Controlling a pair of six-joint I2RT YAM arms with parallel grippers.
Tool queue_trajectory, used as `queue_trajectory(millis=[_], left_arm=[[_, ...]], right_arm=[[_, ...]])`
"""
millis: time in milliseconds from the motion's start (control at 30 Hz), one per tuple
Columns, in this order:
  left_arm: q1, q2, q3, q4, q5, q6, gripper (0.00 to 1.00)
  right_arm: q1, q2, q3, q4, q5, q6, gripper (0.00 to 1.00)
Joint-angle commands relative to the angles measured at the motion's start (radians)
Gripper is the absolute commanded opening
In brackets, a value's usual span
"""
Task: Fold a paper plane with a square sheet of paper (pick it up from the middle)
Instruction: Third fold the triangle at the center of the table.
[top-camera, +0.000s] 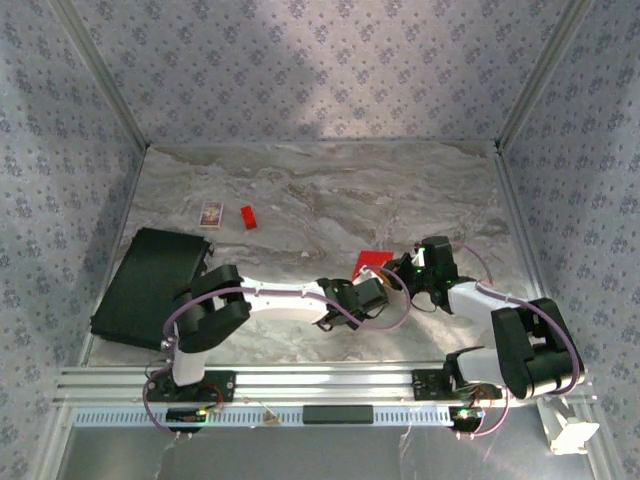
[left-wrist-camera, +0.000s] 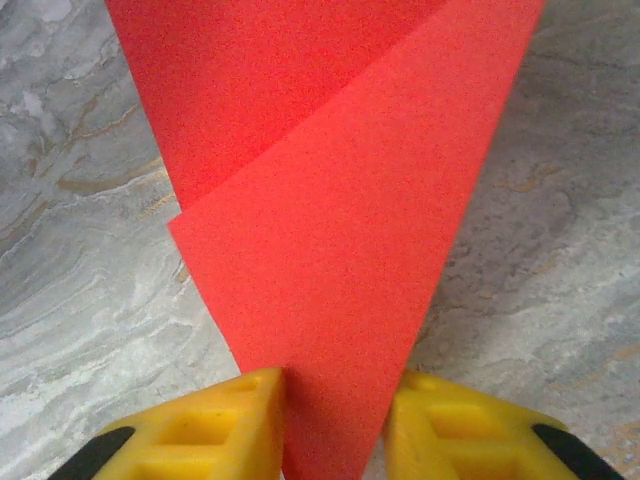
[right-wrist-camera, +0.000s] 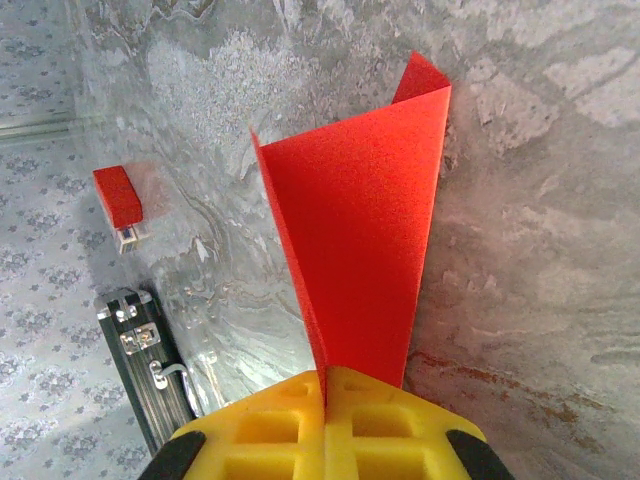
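The grey marbled surface (top-camera: 330, 190) carries one black case (top-camera: 150, 285) at lower left. At centre, two grippers meet on one folded red sheet of paper (top-camera: 375, 262). The right gripper (right-wrist-camera: 325, 425) is clamped on its narrow end, and its long axis widens up-frame. The left gripper (left-wrist-camera: 335, 430) narrowly flanks its tip; whether it grips, I cannot tell. Farther, upper left, lie one patterned card (top-camera: 210, 214) and one red block (top-camera: 247, 216), with patterned walls (top-camera: 320, 70) behind.

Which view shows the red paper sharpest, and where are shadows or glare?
Right wrist: red paper crisp, casting a soft shadow on the table. Left wrist: paper evenly lit, slightly grainy. Top external: soft overall, bright patch on the back wall.
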Motion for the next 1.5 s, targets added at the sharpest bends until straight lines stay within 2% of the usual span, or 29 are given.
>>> queue_trajectory(millis=[0, 233, 733, 1033, 1167, 1233, 1267, 1367, 1467], left_arm=[[-0.010, 0.009, 0.025, -0.022, -0.027, 0.008, 0.27], [-0.012, 0.011, 0.019, -0.031, -0.044, 0.007, 0.24], [-0.013, 0.027, 0.022, -0.041, -0.069, 0.010, 0.23], [-0.013, 0.030, 0.022, -0.040, -0.069, 0.016, 0.08], [-0.012, 0.025, 0.023, -0.037, -0.058, 0.024, 0.02], [-0.009, 0.021, 0.018, -0.032, -0.041, 0.028, 0.02], [-0.004, 0.018, 0.017, -0.029, -0.026, 0.031, 0.00], [0.012, 0.004, 0.009, -0.005, 0.050, 0.043, 0.00], [0.040, -0.008, -0.004, 0.027, 0.154, 0.046, 0.00]], right_arm=[[0.003, -0.006, 0.008, -0.033, 0.009, 0.013, 0.00], [0.000, -0.009, 0.007, -0.037, 0.010, 0.009, 0.00], [0.000, -0.010, 0.012, -0.044, 0.005, 0.005, 0.00], [-0.001, -0.019, 0.016, -0.060, 0.008, -0.009, 0.00], [-0.005, -0.048, 0.044, -0.135, 0.015, -0.065, 0.10], [-0.015, -0.077, 0.072, -0.221, 0.036, -0.118, 0.19], [-0.022, -0.095, 0.087, -0.273, 0.050, -0.149, 0.27], [-0.057, -0.156, 0.119, -0.398, 0.083, -0.218, 0.43], [-0.097, -0.211, 0.129, -0.469, 0.094, -0.254, 0.50]])
